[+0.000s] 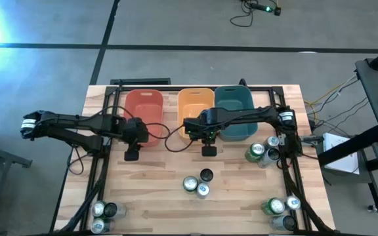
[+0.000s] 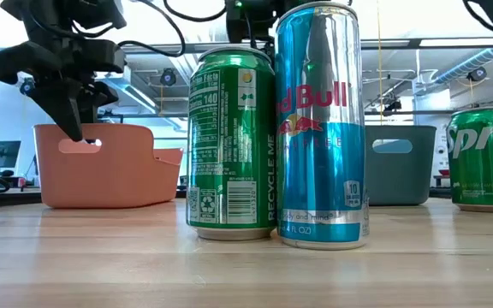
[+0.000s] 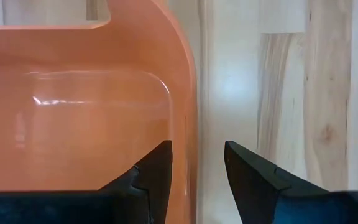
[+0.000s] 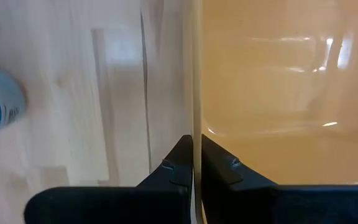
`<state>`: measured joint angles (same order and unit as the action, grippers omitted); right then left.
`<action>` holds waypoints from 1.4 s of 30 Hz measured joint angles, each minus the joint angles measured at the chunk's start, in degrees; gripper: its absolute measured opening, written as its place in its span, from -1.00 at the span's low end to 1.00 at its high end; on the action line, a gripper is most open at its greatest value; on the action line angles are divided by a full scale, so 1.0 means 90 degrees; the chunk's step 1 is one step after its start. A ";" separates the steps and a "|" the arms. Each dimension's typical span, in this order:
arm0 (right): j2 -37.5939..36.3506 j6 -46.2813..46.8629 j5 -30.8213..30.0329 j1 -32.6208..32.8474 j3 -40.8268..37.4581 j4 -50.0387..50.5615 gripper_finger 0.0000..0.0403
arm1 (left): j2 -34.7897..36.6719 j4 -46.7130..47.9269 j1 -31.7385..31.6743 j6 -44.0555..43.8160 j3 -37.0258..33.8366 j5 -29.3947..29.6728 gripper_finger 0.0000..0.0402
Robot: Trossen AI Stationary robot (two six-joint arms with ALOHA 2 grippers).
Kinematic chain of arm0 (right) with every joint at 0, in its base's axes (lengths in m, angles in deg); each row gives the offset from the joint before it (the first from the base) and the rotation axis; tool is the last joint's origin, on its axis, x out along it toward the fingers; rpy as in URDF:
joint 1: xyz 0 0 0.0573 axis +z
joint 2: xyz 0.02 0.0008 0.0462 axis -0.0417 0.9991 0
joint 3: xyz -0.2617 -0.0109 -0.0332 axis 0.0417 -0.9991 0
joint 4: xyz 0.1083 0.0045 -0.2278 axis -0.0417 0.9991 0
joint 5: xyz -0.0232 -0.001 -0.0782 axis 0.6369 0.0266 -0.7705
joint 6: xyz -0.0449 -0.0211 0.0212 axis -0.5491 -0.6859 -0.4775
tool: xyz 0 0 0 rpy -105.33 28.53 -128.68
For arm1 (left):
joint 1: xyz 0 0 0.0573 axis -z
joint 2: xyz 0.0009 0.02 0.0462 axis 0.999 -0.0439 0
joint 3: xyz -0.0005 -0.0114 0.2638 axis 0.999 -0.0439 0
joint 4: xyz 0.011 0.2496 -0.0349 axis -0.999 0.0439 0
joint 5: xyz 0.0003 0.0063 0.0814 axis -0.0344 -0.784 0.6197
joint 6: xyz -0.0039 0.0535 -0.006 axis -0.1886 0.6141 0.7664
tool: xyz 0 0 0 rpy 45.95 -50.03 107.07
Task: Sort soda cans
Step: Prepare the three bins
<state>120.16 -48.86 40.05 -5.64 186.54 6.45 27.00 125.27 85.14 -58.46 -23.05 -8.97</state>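
Soda cans, silver-ended metal (image 1: 196,185), stand unsorted at the table's (image 1: 156,196) 6 o'clock. Left tool (image 3: 194,171) straddles the red plastic tub's (image 1: 143,105) rim, fingers apart; right tool (image 4: 196,163) pinches the yellow plastic tub's (image 1: 195,101) wall. Next: release, then approach a can.

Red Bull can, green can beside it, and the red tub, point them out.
Red Bull can (image 2: 319,128): low view, blue label.
Green can (image 2: 232,141): low view, label side.
Red tub (image 2: 109,167): low view, front wall.

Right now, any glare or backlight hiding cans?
High view: flare in the picture's top-left corner, off the table. Low view: bright room backlights the green can and blue can, labels readable. Wrist views: glints on the red tub and yellow tub.
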 joint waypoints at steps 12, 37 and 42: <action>-0.0062 0.0828 0.0382 0.0057 -0.0038 -0.0205 -0.54 | -0.0973 -0.0714 -0.0002 0.0006 0.0034 0.0029 -0.53; -0.3259 0.2758 -0.0565 0.0202 -0.4033 -0.1910 -0.06 | -0.2838 -0.1544 -0.0417 0.1314 0.1126 -0.0135 -1.00; -0.2957 0.2849 -0.0555 0.0189 -0.4213 -0.2206 -0.26 | -0.2982 -0.1493 -0.0764 0.0894 0.1260 -0.0138 -1.00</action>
<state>93.55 -23.22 35.06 -3.93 148.63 -13.40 0.16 111.83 78.26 -50.41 -11.71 -10.22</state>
